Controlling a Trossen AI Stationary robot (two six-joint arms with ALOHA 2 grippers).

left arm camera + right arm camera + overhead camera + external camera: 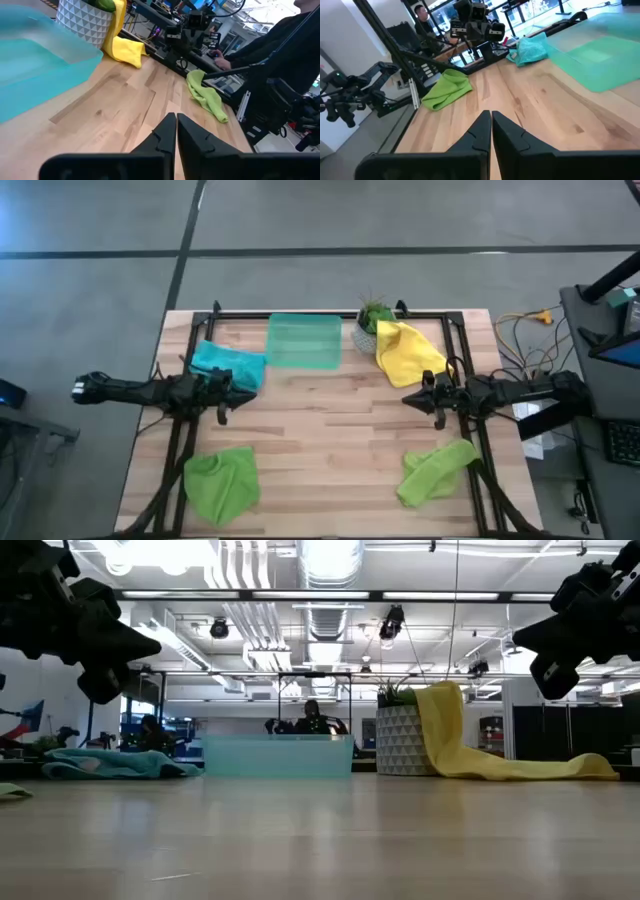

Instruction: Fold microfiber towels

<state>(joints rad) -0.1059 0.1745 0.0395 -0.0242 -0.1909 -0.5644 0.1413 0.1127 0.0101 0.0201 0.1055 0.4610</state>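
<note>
Several microfiber towels lie crumpled on the wooden table. A teal-blue one (228, 364) is at the far left, a lime green one (222, 483) at the near left, another lime green one (436, 470) at the near right. The yellow one (408, 352) hangs with one end over a small white planter (366, 338), its other end on the table. My left gripper (224, 391) hovers shut at the left side, above the table. My right gripper (430, 397) hovers shut at the right side, facing it. Neither touches a towel.
A translucent green plastic tray (304, 340) stands at the far middle, between the teal-blue towel and the planter. A black frame (186, 430) runs along the table's left, right and far sides. Bare wood (325, 440) spans the middle. A person (422, 15) sits beyond the table.
</note>
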